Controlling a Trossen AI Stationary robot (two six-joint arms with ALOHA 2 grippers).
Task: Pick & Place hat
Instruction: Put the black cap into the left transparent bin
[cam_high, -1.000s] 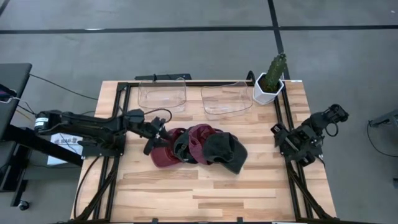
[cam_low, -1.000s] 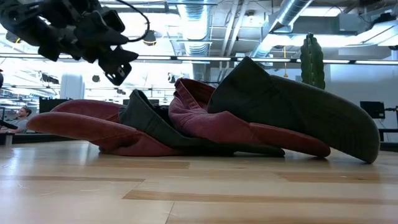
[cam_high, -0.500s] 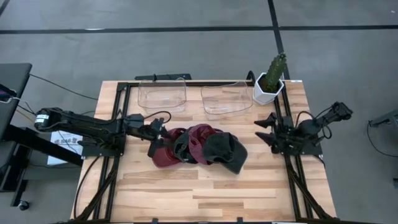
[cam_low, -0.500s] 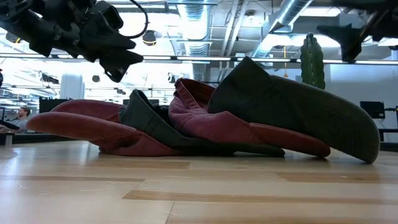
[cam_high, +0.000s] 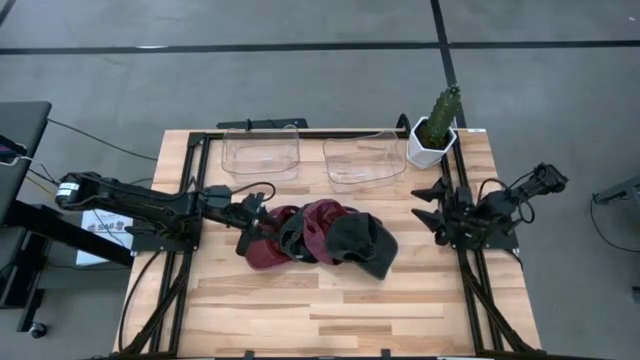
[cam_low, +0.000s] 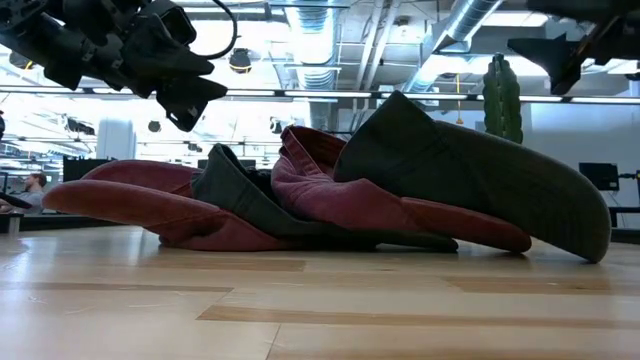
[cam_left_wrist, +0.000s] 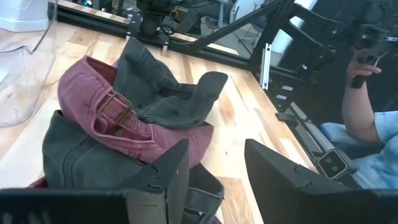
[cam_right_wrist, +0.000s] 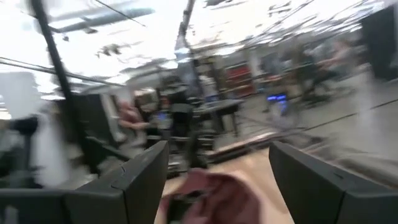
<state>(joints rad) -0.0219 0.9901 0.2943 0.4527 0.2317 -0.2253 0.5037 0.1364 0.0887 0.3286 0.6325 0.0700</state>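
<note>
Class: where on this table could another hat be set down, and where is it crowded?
Free: the bare wood of the table along the near edge, in front of the hat pile. Crowded: the far edge, with two clear bins and the potted cactus.

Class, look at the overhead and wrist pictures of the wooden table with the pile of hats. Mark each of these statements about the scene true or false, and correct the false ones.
1. The left gripper is open at the left edge of the pile of maroon and dark grey hats. True.
2. The two clear plastic bins each hold a hat. False: both are empty, and all the hats lie in the pile on the light wooden table.
3. The right gripper is shut on a grey hat. False: it is open, holds nothing and is apart from the pile.
4. A green cactus in a white pot stands at the table's far right corner. True.
</note>
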